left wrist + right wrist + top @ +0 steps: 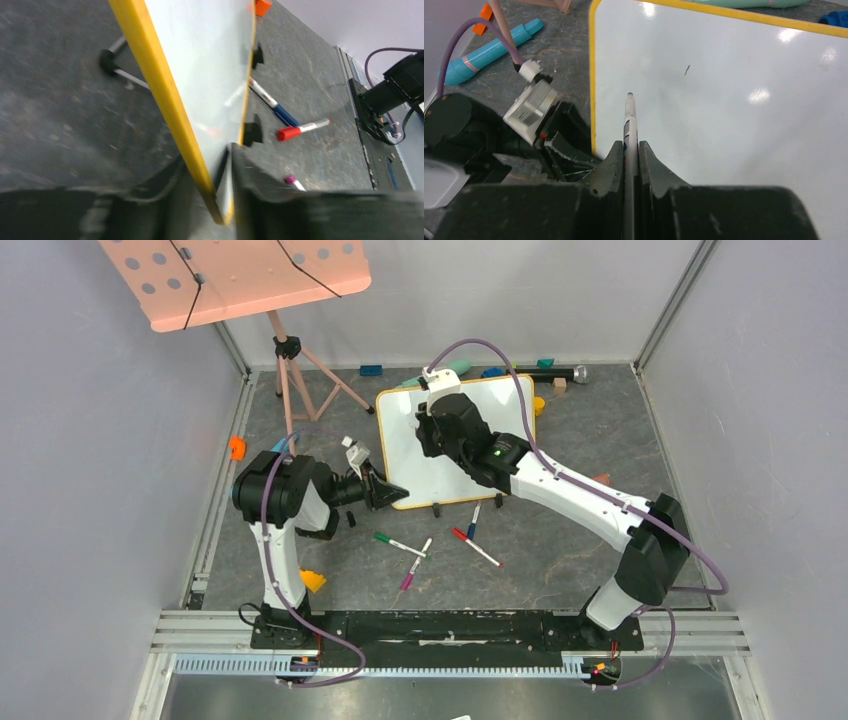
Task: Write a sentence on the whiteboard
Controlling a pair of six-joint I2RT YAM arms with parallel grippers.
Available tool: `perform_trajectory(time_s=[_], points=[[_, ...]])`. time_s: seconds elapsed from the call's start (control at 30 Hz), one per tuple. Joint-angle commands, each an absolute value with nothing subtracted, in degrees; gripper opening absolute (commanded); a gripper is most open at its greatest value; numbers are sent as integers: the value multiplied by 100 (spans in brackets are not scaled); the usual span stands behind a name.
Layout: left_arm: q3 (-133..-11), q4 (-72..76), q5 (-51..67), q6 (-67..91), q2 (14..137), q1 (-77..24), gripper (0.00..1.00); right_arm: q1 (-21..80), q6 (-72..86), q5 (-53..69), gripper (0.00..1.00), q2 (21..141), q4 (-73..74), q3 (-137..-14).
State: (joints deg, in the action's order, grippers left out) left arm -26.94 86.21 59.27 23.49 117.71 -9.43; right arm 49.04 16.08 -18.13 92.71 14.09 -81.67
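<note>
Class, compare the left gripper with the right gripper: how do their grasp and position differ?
The black left gripper is opening around a corner of the yellow-rimmed whiteboard; the black right gripper holds a thin grey marker. Left sits at the board's edge, right over its face. Only the right is shut.

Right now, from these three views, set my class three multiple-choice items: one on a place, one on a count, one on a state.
1. Where is the left gripper opening around the glossy white, yellow-rimmed whiteboard? A near-left corner; B far edge; C right side.
2. How many loose marker pens lie in front of the board? A two; B four; C six.
3. The right gripper is: A open; B shut on a slim pale marker pen; C shut on the board's rim.
Key: 1A, its fingers straddle that corner's rim. 2B, a green-capped pen, a purple-capped pen, a red-capped pen and a blue-capped pen. 3B, the pen sits pinched between its fingers.
</note>
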Motion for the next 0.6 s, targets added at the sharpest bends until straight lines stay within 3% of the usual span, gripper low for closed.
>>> perform_trajectory(time_s=[0.0, 0.03, 0.07, 0.23, 0.57], points=[[-3809, 8927, 7006, 2782, 12350, -662, 56, 4938, 1665, -1922, 0, 8989, 1201, -8190], [-3858, 8921, 7081, 2869, 12365, -651, 64, 4930, 1663, -1910, 0, 8992, 1201, -8204], [-3836, 8921, 7046, 2847, 12346, -642, 66, 4933, 1664, -1901, 0, 8996, 1200, -8209], [-3785, 8921, 6987, 2770, 12336, -637, 69, 4935, 1651, -1890, 0, 8959, 1179, -8200], [-4838, 8921, 8006, 3718, 12902, -772, 70, 4931, 1635, -2080, 0, 8875, 1241, -8191]])
